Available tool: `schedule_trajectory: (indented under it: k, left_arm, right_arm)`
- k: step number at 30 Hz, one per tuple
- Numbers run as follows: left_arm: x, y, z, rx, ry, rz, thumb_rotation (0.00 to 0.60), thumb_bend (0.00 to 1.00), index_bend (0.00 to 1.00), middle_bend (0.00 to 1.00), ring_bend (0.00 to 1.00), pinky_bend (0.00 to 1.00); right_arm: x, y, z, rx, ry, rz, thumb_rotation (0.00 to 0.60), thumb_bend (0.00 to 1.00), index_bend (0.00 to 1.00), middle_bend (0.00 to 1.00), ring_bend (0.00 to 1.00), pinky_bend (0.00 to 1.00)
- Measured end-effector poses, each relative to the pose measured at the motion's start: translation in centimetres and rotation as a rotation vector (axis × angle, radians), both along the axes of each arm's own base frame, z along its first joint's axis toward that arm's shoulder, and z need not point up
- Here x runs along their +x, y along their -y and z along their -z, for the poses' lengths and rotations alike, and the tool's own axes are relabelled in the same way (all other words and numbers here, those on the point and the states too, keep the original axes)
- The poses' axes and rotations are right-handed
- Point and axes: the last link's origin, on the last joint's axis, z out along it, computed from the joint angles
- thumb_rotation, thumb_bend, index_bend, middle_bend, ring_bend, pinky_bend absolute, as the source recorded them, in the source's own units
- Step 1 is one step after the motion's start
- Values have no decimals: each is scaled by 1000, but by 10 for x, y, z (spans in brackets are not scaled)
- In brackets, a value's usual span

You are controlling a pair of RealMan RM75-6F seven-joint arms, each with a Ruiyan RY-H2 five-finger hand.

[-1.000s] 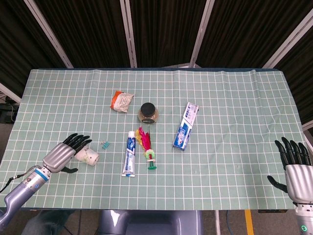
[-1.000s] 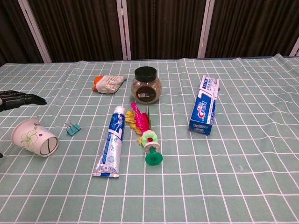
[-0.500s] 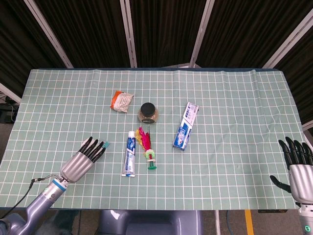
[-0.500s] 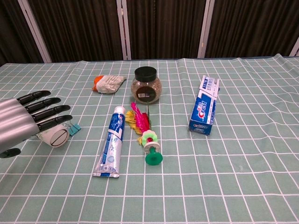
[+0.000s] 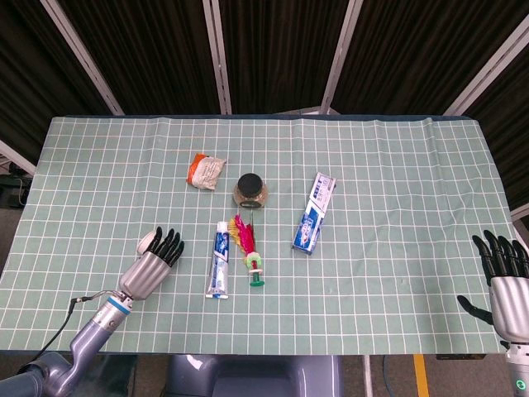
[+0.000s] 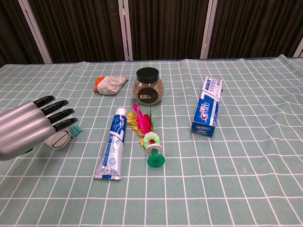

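Note:
My left hand (image 5: pixel 153 266) lies over a small white paper cup (image 6: pixel 60 138) that rests on its side near the table's front left. Its fingers (image 6: pixel 56 113) stretch across the top of the cup, and the thumb is hidden. The cup's edge (image 5: pixel 148 241) peeks out beside the fingers in the head view. A teal binder clip (image 6: pixel 75 129) lies just past the fingertips. My right hand (image 5: pixel 506 279) hovers at the table's front right corner with its fingers spread and nothing in it. It shows only in the head view.
A toothpaste tube (image 6: pixel 113 144) and a feathered shuttlecock (image 6: pixel 147 135) lie at the centre. Behind them stand a dark-lidded jar (image 6: pixel 148 86) and a snack packet (image 6: pixel 110 85). A blue toothpaste box (image 6: pixel 207 113) lies to the right. The checked tablecloth (image 5: pixel 397 182) covers the table.
My left hand swung in from the left over the cup, covered it and nudged it toward the binder clip. The right hand stayed almost still.

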Motion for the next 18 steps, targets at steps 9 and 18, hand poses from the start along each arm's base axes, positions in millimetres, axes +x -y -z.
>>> schedule_trajectory:
  k: [9, 18]
  left_arm:
    - [-4, -6, 9, -17, 3, 32, 600, 0, 382, 327, 293, 362]
    - [-2, -7, 14, -11, 45, 65, 600, 0, 522, 433, 393, 452]
  right_arm:
    - [0, 0, 1, 2, 0, 1, 600, 0, 0, 0, 0, 0]
    - [0, 0, 0, 0, 4, 1, 600, 0, 0, 0, 0, 0]
